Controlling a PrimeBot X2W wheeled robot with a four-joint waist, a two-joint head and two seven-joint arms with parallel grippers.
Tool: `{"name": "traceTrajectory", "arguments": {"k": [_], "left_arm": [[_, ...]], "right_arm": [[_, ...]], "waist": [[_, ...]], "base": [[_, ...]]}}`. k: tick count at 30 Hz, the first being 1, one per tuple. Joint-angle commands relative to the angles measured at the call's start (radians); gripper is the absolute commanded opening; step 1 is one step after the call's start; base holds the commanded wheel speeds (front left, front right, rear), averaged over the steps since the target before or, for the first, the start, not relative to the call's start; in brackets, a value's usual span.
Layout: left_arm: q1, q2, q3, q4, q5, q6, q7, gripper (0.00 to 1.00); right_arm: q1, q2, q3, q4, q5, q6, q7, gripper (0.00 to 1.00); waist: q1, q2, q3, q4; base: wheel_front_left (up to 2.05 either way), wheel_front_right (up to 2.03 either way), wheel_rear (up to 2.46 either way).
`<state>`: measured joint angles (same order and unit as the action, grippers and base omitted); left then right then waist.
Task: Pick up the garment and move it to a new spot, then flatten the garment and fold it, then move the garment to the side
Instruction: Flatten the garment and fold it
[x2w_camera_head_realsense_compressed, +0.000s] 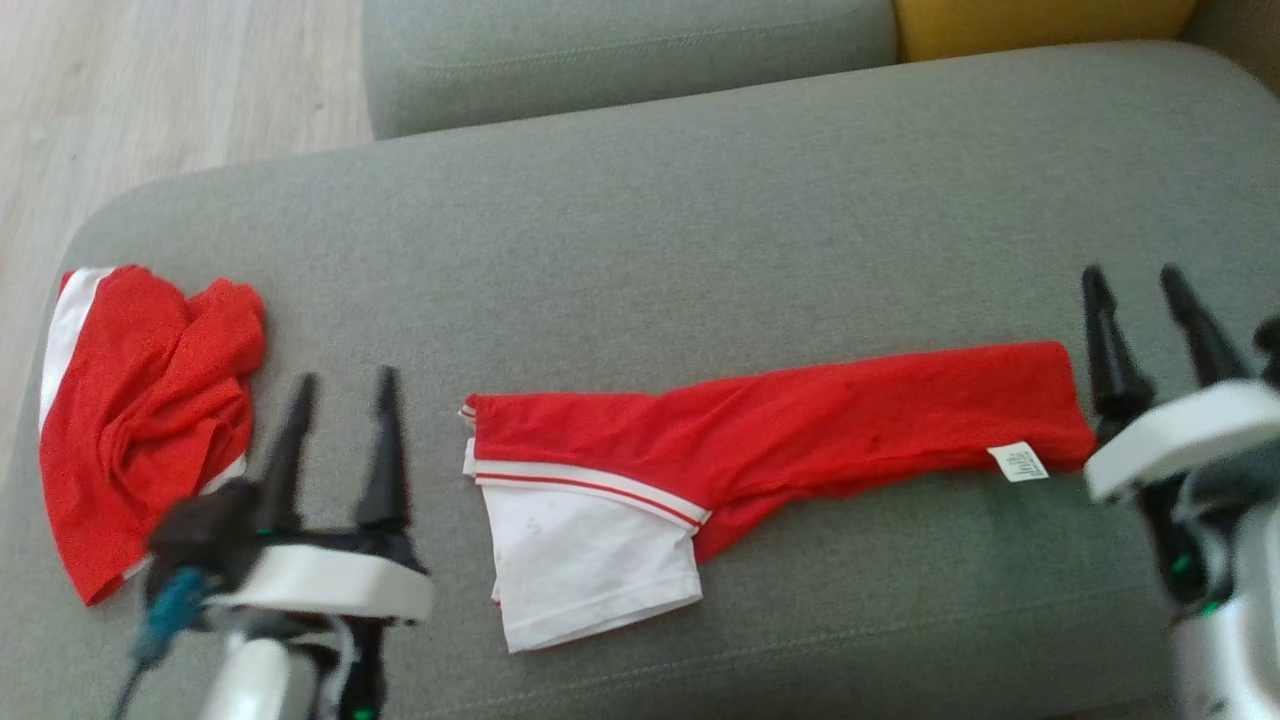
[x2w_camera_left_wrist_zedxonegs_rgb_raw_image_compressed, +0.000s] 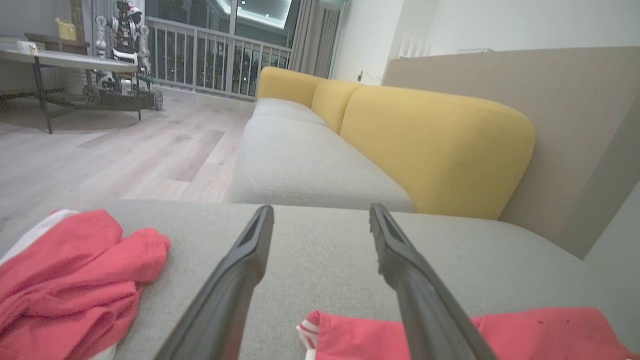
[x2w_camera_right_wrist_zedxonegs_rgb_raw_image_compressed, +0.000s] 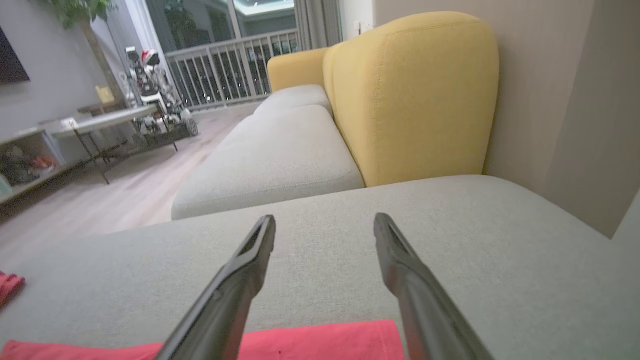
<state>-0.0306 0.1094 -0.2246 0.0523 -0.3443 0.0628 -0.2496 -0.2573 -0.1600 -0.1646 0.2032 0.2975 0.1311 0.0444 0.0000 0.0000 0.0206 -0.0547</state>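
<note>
Garment (x2w_camera_head_realsense_compressed: 780, 430), red with a white panel and a striped band, lies as a long folded strip on the grey sofa cushion (x2w_camera_head_realsense_compressed: 700, 200). In the head view it runs from about 8 o'clock of the picture's middle out to 3 o'clock. Its white panel sits at the 7 o'clock end, and a small white label (x2w_camera_head_realsense_compressed: 1018, 462) shows near the 3 o'clock end.

The left gripper (x2w_camera_head_realsense_compressed: 345, 378) hovers just beside the garment's striped end, on its 9 o'clock side. Its two dark fingers are spread with nothing between them. The right gripper (x2w_camera_head_realsense_compressed: 1133, 272) stands at the garment's far end, at 3 o'clock. Its fingers are likewise apart and empty, and in the right wrist view the red cloth lies below them.

A second red and white garment (x2w_camera_head_realsense_compressed: 140, 420) lies crumpled at 9 o'clock near the cushion's edge, apart from the folded one. A yellow backrest (x2w_camera_head_realsense_compressed: 1040, 25) shows at 1 o'clock and pale wood floor (x2w_camera_head_realsense_compressed: 150, 80) at 10 o'clock.
</note>
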Motion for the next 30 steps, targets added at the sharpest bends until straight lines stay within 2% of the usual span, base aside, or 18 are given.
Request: {"name": "traceTrajectory", "arguments": {"k": [1,5,12,16,24,30], "left_arm": [[-0.022,-0.004,0.069,-0.058,0.01,0.0,-0.011,1.0],[0.032,-0.047,0.14,-0.083,0.016,-0.015,-0.012,1.0],[0.068,-0.058,0.134,-0.073,0.034,-0.043,-0.012,1.0],[0.059,-0.059,0.11,-0.059,0.048,-0.047,-0.012,1.0],[0.003,-0.059,0.081,-0.044,0.08,-0.069,-0.012,1.0],[-0.036,-0.059,0.087,-0.04,0.057,-0.074,-0.012,1.0]], "right_arm": [[0.01,0.023,0.007,-0.058,-0.003,0.0,-0.026,1.0],[0.093,0.087,0.01,-0.091,-0.009,0.0,-0.079,1.0],[0.126,0.108,-0.001,-0.04,-0.031,0.0,-0.098,1.0],[0.076,0.109,-0.062,0.042,-0.049,0.0,-0.067,1.0],[-0.125,0.11,-0.157,0.269,-0.096,0.0,0.032,1.0],[-0.205,0.069,-0.182,0.381,-0.167,0.0,0.071,1.0]], "waist": [[0.0,0.0,-0.008,-0.007],[0.0,0.0,-0.011,-0.016],[0.0,0.0,-0.005,-0.023],[0.0,0.0,0.021,-0.022],[0.0,0.0,0.123,0.008],[0.0,0.0,0.171,0.034]], "base": [[0.0,0.0,0.0],[0.0,0.0,0.0],[0.0,0.0,0.0],[0.0,0.0,0.0],[0.0,0.0,0.0],[0.0,0.0,0.0]]}}
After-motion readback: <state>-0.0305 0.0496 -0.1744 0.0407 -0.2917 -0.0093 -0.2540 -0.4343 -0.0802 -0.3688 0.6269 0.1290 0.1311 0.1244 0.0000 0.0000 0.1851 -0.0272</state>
